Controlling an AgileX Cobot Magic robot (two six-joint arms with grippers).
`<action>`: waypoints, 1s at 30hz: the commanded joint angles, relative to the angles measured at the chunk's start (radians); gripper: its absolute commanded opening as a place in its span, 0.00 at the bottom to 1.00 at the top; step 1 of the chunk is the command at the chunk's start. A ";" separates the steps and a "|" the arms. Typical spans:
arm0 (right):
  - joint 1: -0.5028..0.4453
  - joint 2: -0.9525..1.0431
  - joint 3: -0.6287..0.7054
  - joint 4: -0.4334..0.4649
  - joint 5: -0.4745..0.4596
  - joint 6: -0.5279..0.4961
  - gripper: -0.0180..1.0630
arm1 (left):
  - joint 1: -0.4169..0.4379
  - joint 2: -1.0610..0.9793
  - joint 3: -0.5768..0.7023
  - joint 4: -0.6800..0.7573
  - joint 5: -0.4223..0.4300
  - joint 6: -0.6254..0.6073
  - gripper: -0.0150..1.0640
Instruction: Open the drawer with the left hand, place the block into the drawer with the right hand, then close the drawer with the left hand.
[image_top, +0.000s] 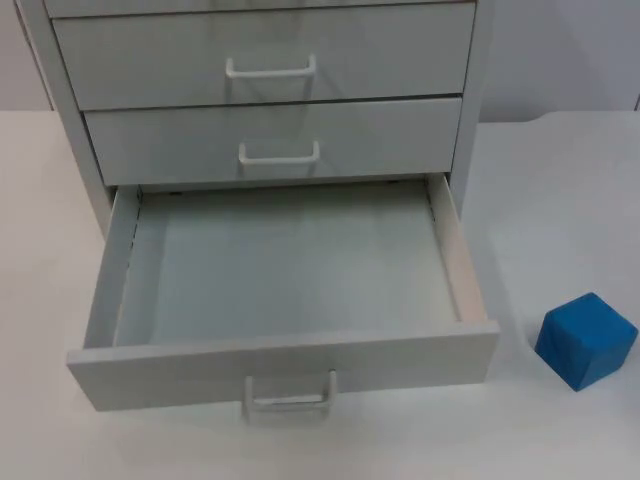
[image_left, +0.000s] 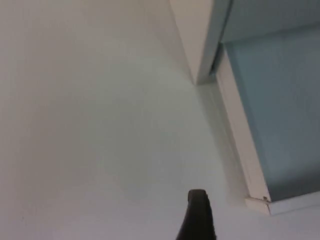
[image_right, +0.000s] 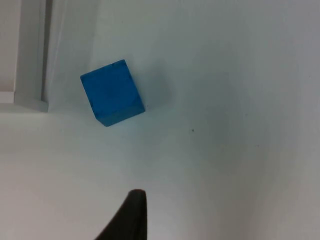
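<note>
The drawer (image_top: 280, 290) stands open and empty; the block (image_top: 586, 340) sits on the tabletop (image_top: 560, 200) beside it. Either claw's state: cannot tell. A skewed grip on the angled block may knock it away.

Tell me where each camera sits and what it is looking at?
Top view: fixed above, looking down and forward at the cabinet, its open bottom drawer and the block on the table.
Left wrist view: on the left arm, looking down at the table beside the drawer's corner; one black fingertip of the left gripper shows.
Right wrist view: on the right arm, looking down at the block; a fingertip of the right gripper shows.
All three views show the drawer; top and right wrist share the block.
</note>
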 joint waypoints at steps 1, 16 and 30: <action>0.004 -0.001 -0.009 0.006 0.000 0.000 0.99 | 0.052 -0.065 0.044 -0.041 -0.030 -0.008 0.60; 0.004 -0.001 -0.009 0.006 -0.005 0.000 0.99 | 0.074 -0.203 0.138 -0.016 -0.005 -0.005 0.99; 0.004 0.052 -0.009 0.032 0.013 -0.020 0.99 | 0.074 -0.203 0.138 -0.022 0.059 -0.005 0.99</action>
